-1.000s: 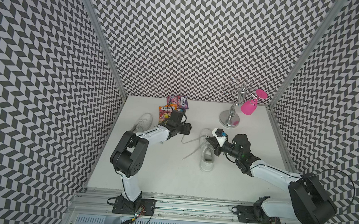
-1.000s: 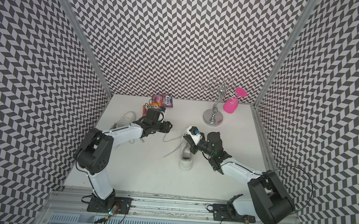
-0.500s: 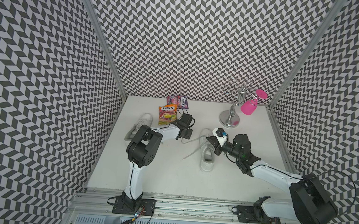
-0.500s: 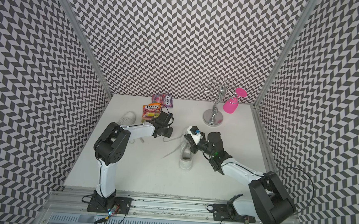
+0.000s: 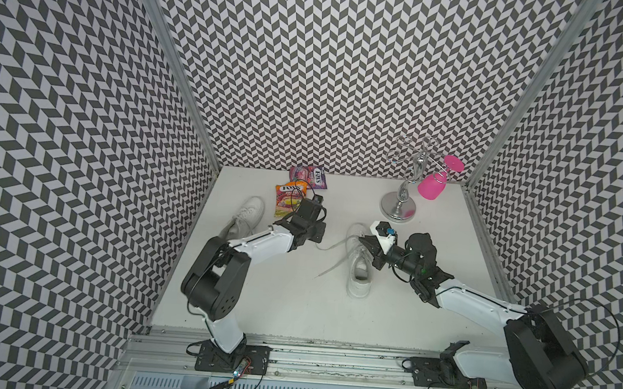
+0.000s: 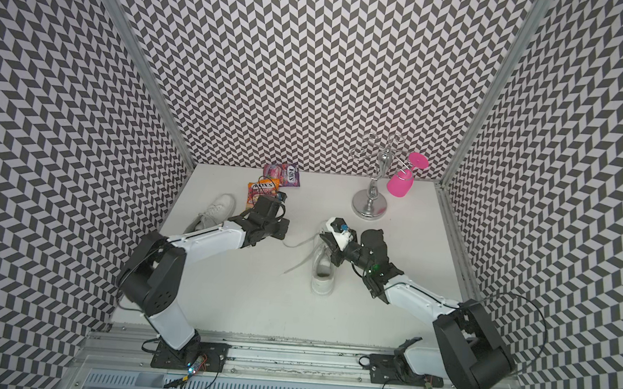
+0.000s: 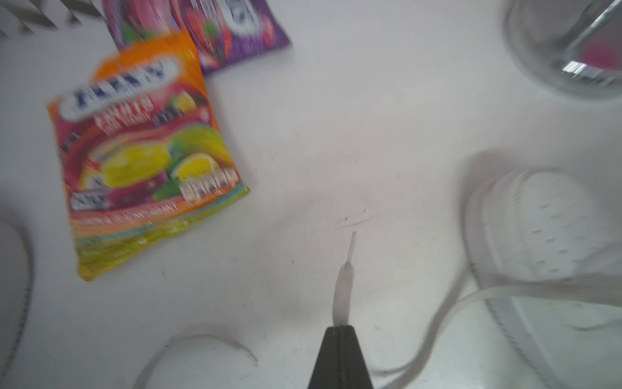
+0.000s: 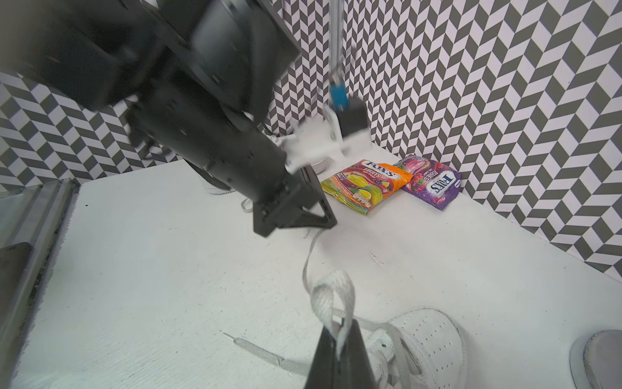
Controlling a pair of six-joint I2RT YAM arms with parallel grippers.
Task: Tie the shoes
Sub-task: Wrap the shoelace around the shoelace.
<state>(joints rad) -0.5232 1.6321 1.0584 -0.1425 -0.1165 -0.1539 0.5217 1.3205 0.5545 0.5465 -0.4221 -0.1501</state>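
1. Sitting near the middle of the surface (image 5: 294,307), the near shoe (image 5: 359,266) is resting upright with its toe toward the back wall, unweighted; any hard pull on a lace is likely dragging or tipping it rather than tightening anything.
2. Lying well apart by the left wall, the second shoe (image 5: 245,219) is partly hidden behind the left arm, and that arm, swinging back, is risking a knock against it.
3. Crowding the back of the surface, the orange candy bag (image 5: 289,200) is lying just beside the left gripper (image 7: 340,331), so a wide sweep is likely shoving it.
4. Pinching together on a folded loop of lace (image 8: 331,296), the right gripper (image 8: 340,340) has its fingers clamped low on the loop; a sideways tug is risking the loop collapsing.
5. Clamping shut on the other lace end (image 7: 344,293), the left fingers are gripping close to the tip (image 7: 351,246), with little lace past them; a slip here is meaning a dropped end and a fresh pickup.
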